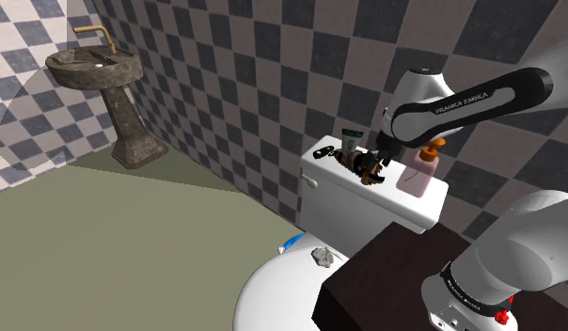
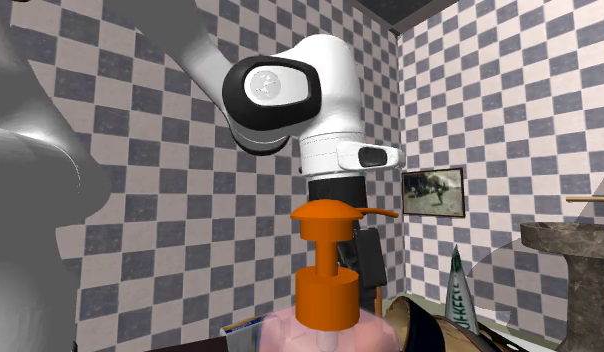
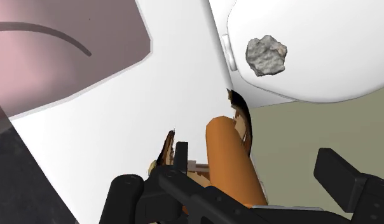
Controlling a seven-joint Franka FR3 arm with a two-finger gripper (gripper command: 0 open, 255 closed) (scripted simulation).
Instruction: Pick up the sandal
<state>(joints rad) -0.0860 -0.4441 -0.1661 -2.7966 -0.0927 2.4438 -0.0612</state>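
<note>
The sandal (image 3: 227, 149), with a brown-orange strap and a dark sole, lies at the front edge of the white toilet tank lid (image 3: 121, 121) and sticks out past it. My gripper (image 3: 235, 184) is open and straddles it; the right finger (image 3: 340, 173) stands clear of the strap. In the shoulder view the gripper (image 1: 374, 172) points down at the sandal (image 1: 365, 169) in the middle of the tank lid (image 1: 404, 202).
A pink soap bottle (image 1: 418, 172) with an orange pump (image 2: 328, 285) stands close beside the gripper on the lid. A green-white tube (image 1: 350, 139) is behind the sandal. A grey stone (image 3: 267, 55) lies on the toilet lid (image 1: 273, 296). A stone pedestal sink (image 1: 113, 80) stands far off.
</note>
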